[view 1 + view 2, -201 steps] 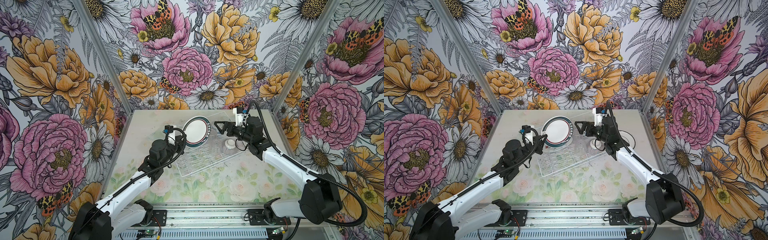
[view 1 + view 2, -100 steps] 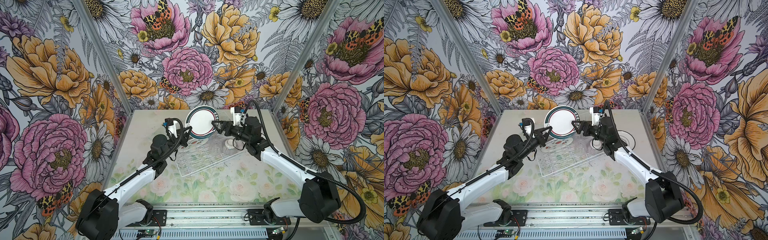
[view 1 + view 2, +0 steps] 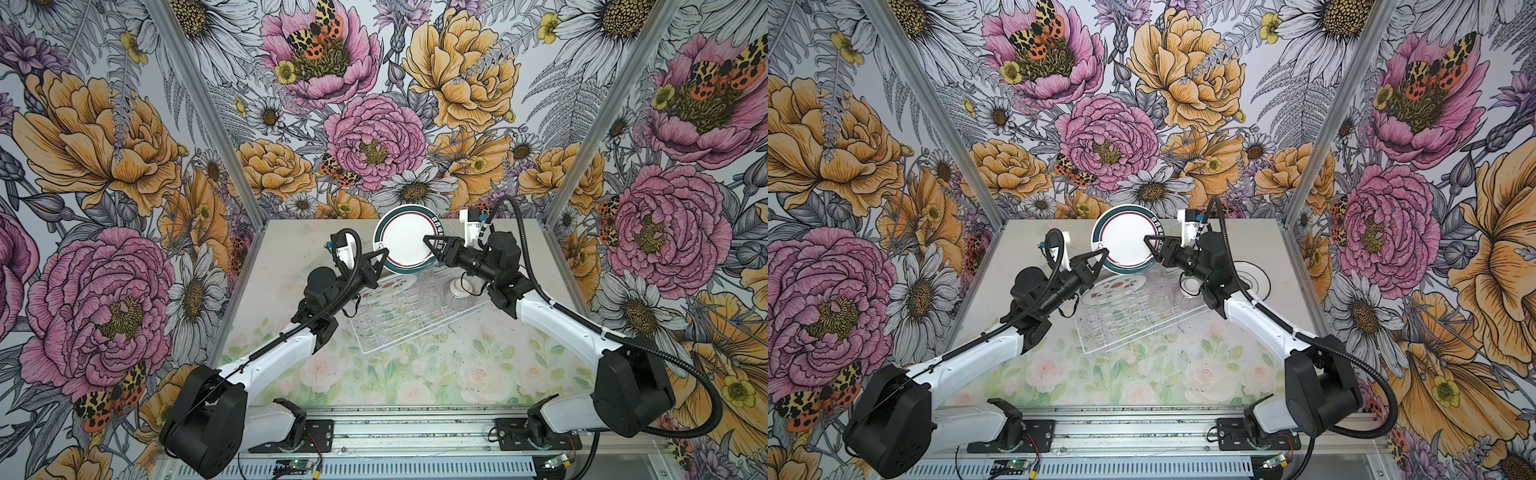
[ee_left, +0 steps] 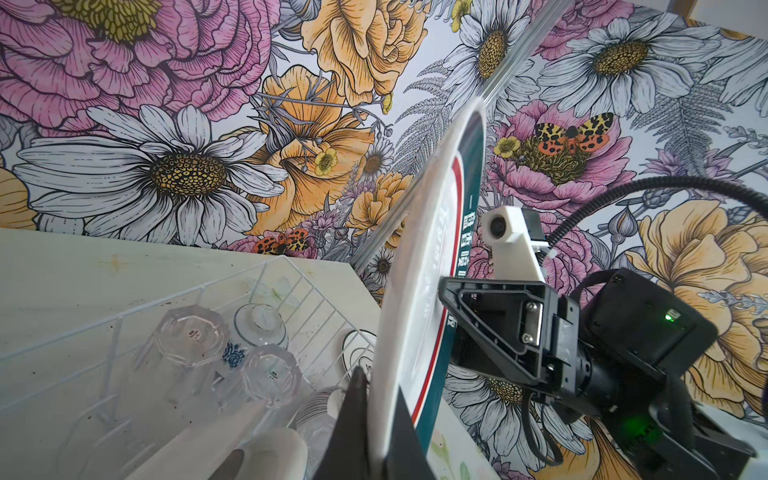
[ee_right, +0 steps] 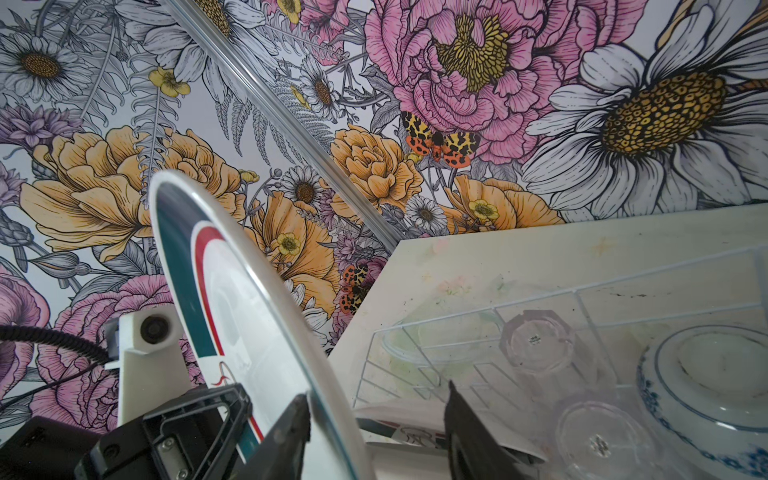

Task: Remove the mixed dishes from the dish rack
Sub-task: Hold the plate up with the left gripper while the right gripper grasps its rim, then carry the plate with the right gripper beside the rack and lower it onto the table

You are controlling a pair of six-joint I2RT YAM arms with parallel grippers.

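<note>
left wrist view: teal-rimmed plate (image 4: 419, 249) clamped edge-on in left claw (image 4: 378, 386).

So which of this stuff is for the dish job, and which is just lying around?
For the job: dish rack; teal-rimmed plate, held up; watermelon plate; glass tumblers; flowery bowl; ribbed bowl.
Just lying about: clear round dish on the table beside the rack.
</note>
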